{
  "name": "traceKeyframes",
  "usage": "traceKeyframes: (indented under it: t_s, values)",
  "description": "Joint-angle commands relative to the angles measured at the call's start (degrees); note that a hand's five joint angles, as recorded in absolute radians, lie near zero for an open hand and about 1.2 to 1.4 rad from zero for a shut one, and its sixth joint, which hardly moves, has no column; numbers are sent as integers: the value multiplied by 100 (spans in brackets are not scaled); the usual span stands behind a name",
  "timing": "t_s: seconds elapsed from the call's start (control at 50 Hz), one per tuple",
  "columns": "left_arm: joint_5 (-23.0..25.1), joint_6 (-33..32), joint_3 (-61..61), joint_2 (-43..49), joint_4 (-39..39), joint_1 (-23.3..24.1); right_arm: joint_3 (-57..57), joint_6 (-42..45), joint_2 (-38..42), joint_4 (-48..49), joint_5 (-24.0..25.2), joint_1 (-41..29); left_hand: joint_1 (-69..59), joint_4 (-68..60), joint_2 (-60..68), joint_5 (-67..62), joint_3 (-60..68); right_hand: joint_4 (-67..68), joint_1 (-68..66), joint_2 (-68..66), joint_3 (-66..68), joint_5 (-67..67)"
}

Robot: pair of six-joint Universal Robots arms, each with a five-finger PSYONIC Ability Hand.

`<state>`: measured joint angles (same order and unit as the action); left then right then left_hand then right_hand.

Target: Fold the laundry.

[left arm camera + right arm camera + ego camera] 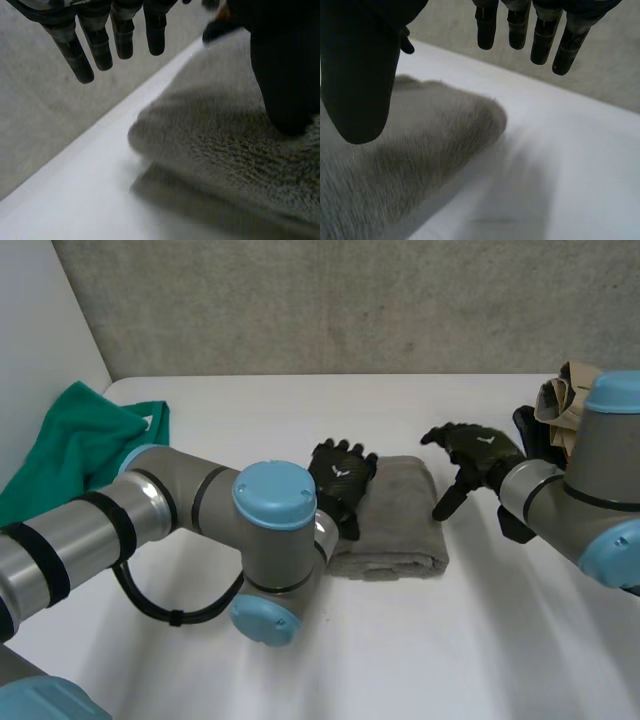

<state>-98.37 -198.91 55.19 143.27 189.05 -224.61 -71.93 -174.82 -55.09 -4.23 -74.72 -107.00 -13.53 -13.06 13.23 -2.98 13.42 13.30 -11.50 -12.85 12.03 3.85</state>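
White table (450, 640), folded towel (400, 525) at centre. Left hand (340, 485) open, thumb on towel (left edge); right hand (480, 452) open, over right edge.

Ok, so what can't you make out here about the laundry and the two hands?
Green cloth: head view, near part behind the left arm, the rest cut off by the edge.
Tan cloth: head view, mostly behind the right arm.
Grey towel: head view, left edge under the left hand; layer count hidden.
Right hand: whether it touches the towel is unclear in any view.
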Motion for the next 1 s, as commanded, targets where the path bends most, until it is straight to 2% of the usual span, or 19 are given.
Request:
traceKeyframes:
  t_s: [0.02,0.1,0.2,0.3,0.38,0.46,0.54,0.56,0.6,0.62,0.7,0.76,0.84,0.92,1.0]
  values:
    - [-385,-1044,413,-194,-44,-30,713,606,814,-403,72,-347,12,-35,19,-44,-1,-330,150,285,-203,-385]
    - [-341,-1203,528,-203,-44,-39,995,905,1183,-473,-120,-418,29,-18,2,-27,-18,-330,150,285,-203,-385]
    - [-314,-1203,545,-229,-35,-4,1102,1178,1229,-526,-297,-470,96,49,-66,41,-85,-330,150,285,-203,-385]
    - [-236,-1168,563,-536,-18,-21,997,1188,702,-491,-306,-576,130,83,-99,74,-119,-330,150,285,-203,-385]
    - [10,-975,659,-1010,-9,-100,646,1196,113,-403,-385,-576,113,66,-83,58,-102,-330,150,285,-203,-385]
    - [537,-562,975,-1713,-18,-416,-66,1249,-467,27,-622,-611,46,-1,-15,-10,-35,-330,150,285,-203,-385]
    - [1476,-26,1450,-2539,-35,-689,-1285,1284,-985,842,-701,-812,46,-1,-15,-10,-35,-330,150,285,-203,-385]
    - [1966,184,1616,-2810,-61,-776,-1480,1310,-1039,984,-701,-874,46,-1,-15,-10,-35,-330,150,285,-203,-385]
    - [2513,387,1784,-3067,-79,-864,-1998,1459,-1066,1483,-710,-1102,46,-1,-15,-10,-35,-330,150,285,-203,-385]
    - [3046,597,1941,-3277,-88,-978,-2157,1538,-1057,1652,-719,-1190,46,-1,-15,-10,-35,-330,150,285,-203,-385]
    - [4000,1116,2197,-3639,-158,-1312,-2747,1978,-908,2575,-772,-1516,63,15,-32,7,-52,-330,150,285,-203,-385]
    - [4203,1389,2215,-3744,-176,-1462,-2888,2267,-514,3163,-789,-1613,46,-2,-15,-10,-35,-330,150,285,-203,-385]
    - [4194,1451,2224,-3797,-167,-1463,-2810,2418,-126,3603,-982,-1622,63,15,-32,7,-52,-330,150,285,-203,-385]
    - [4194,1451,2241,-3806,-176,-1454,-2582,2479,146,3841,-1307,-1622,63,15,-32,7,-52,-330,150,285,-203,-385]
    - [4194,1443,2268,-3806,-167,-1436,-2335,2515,332,3895,-1378,-1613,63,15,-32,7,-52,-88,-92,43,40,-143]
